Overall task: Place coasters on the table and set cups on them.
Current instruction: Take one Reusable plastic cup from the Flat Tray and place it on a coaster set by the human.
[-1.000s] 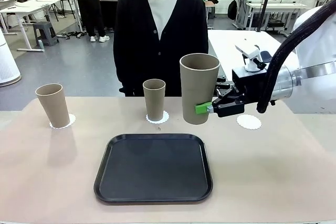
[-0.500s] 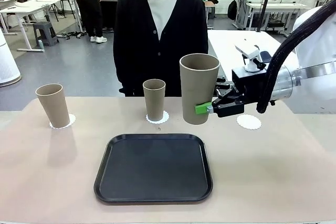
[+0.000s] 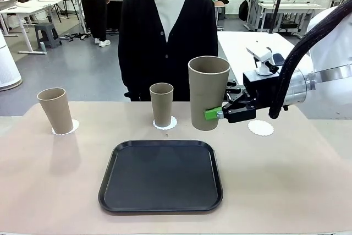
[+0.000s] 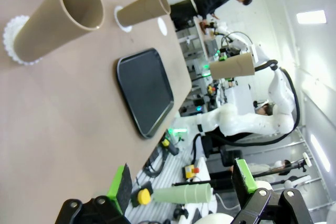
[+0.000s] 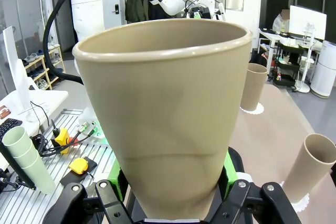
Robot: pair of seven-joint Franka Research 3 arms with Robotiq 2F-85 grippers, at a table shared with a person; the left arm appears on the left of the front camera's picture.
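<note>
Held cup [image 5: 168, 114] base behind tool [image 5: 173, 192]

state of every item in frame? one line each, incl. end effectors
Left cup: upright on its coaster.
Middle cup: upright on middle coaster.
Third cup: upright, held in the air.
Right coaster: bare.
Tray: empty.
Right end effector: shut on third cup.
Left end effector: open, empty.

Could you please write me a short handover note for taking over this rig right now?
Right gripper: jaws shut on the third cup, held upright in the air above the table.
Left gripper: jaws open, holding nothing.
Done: all three coasters are down; the left cup and the middle cup each stand on one.
Left: set the held cup on the bare right coaster.
A black tray lies in front.
</note>
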